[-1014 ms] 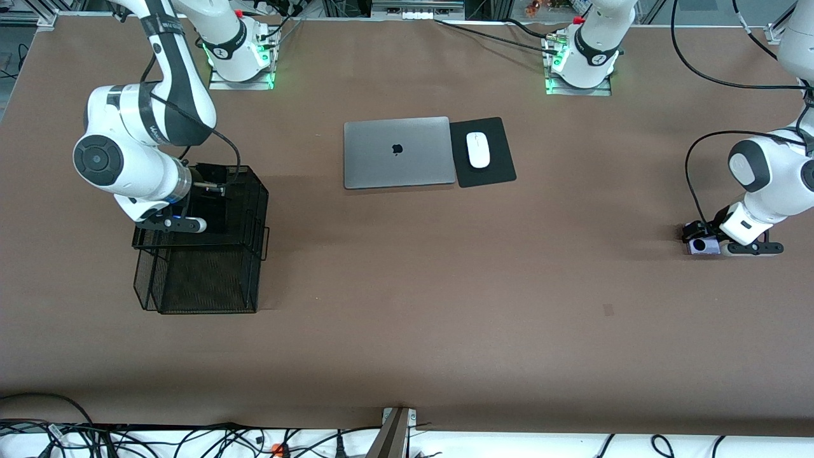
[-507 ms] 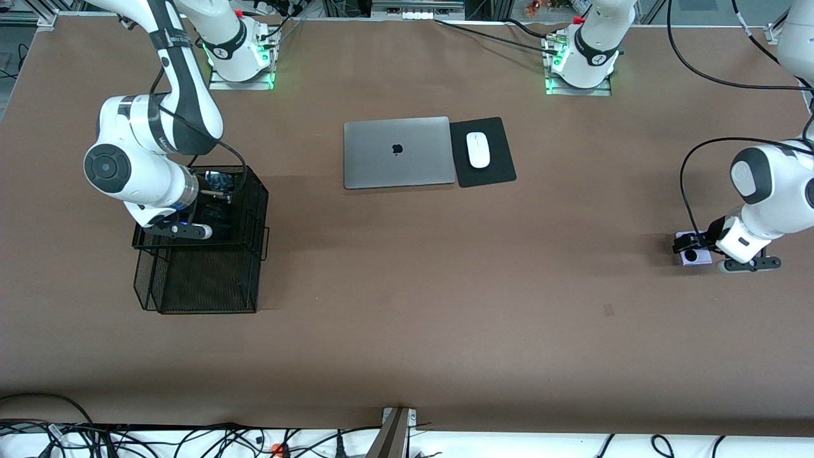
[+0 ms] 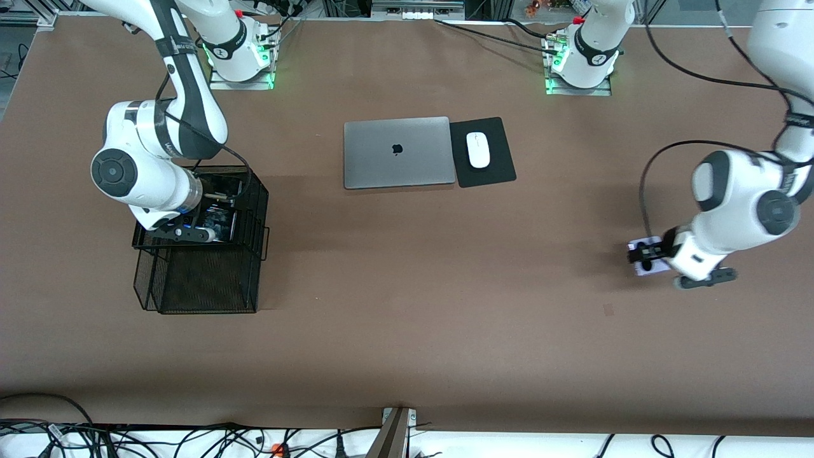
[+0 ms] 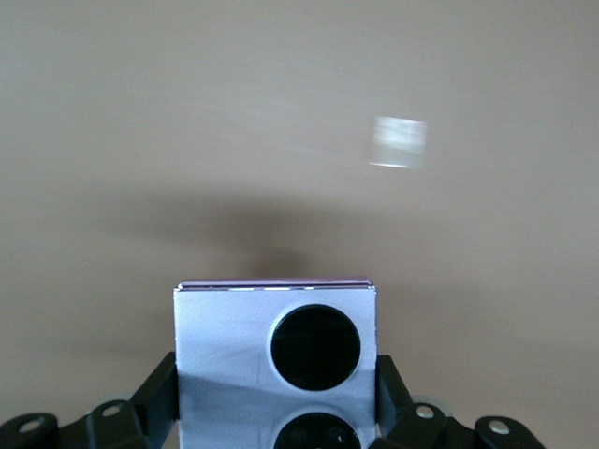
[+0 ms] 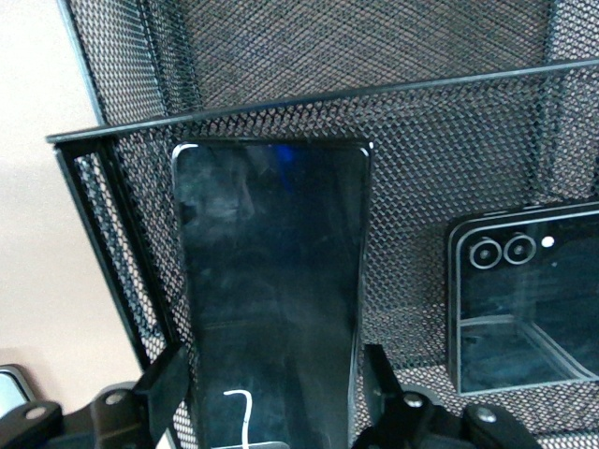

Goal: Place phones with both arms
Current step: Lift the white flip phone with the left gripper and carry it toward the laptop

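**Two phones mid-transfer: one arriving in the basket, one lifted clear of the tabletop**

Toward the right arm's end of the tabletop, the right pincer has sunk slightly inside the black mesh basket over the last second, its fingers beginning to part around the long black slab phone. Whether they still clamp it cannot be told; release appears under way. The small black flip phone already lies in the basket beside the slab phone. The right forearm slopes down into the basket.

Well away from the basket, the left pincer has carried the lilac-white flip phone off the tabletop and toward the basket. It grips the phone by its edges, wrist bent low.
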